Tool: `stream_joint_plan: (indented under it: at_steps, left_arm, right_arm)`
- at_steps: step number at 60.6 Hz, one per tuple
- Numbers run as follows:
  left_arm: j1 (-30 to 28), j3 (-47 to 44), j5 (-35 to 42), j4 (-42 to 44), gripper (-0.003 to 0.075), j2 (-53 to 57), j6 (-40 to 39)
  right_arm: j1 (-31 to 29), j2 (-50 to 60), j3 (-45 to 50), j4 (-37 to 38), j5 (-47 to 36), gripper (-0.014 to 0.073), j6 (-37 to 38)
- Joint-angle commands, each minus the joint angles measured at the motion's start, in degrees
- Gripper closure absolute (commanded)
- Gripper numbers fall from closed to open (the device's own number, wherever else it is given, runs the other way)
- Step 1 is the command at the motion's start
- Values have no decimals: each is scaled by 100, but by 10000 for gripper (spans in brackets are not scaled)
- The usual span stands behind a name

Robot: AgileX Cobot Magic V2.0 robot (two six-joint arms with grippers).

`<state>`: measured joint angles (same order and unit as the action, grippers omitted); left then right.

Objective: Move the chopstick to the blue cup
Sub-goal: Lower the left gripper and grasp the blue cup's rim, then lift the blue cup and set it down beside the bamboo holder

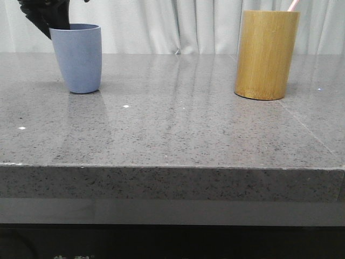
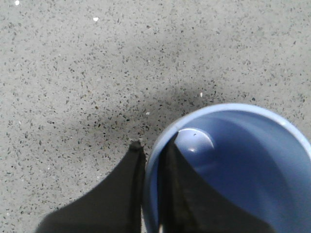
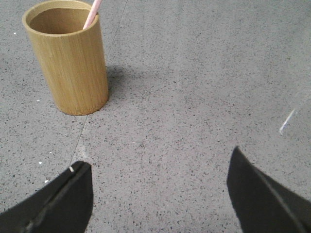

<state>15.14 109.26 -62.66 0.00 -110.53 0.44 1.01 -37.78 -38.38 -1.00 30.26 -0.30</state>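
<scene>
On the speckled grey worktop [image 1: 178, 124], the blue cup [image 1: 78, 58] stands far left, its rim pinched by the left pincer [image 2: 151, 145]. Well apart, the chopstick [image 3: 92, 13] leans inside the bamboo holder [image 1: 266, 54]. The right pincer [image 3: 160, 167] hangs spread wide over bare stone to the right of the holder.

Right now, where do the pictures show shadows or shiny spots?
Front view: the polished table mirrors the curtain folds faintly and carries small bright glints. Left wrist view: a soft dark shadow lies beside the blue cup, whose inside bottom catches a highlight. Right wrist view: the bamboo cup casts a shadow on the table.
</scene>
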Motion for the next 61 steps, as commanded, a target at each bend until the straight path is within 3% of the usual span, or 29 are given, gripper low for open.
stream_joint_plan:
  at_steps: [1, 17, 37, 61]
  left_arm:
    - [55, 348, 107, -171, 739, 345, 6]
    - [582, 920, -90, -474, 739, 345, 6]
    - [1363, 1064, 246, -368, 739, 269, 6]
    - [1589, 1064, 249, -250, 739, -135, 6]
  right_arm:
    - [-25, -34, -186, 60, -392, 14, -51]
    - [-25, -34, -186, 54, -398, 14, -51]
    - [-25, -34, -186, 54, -398, 14, -51]
    - [-25, -34, -186, 55, -386, 14, -51]
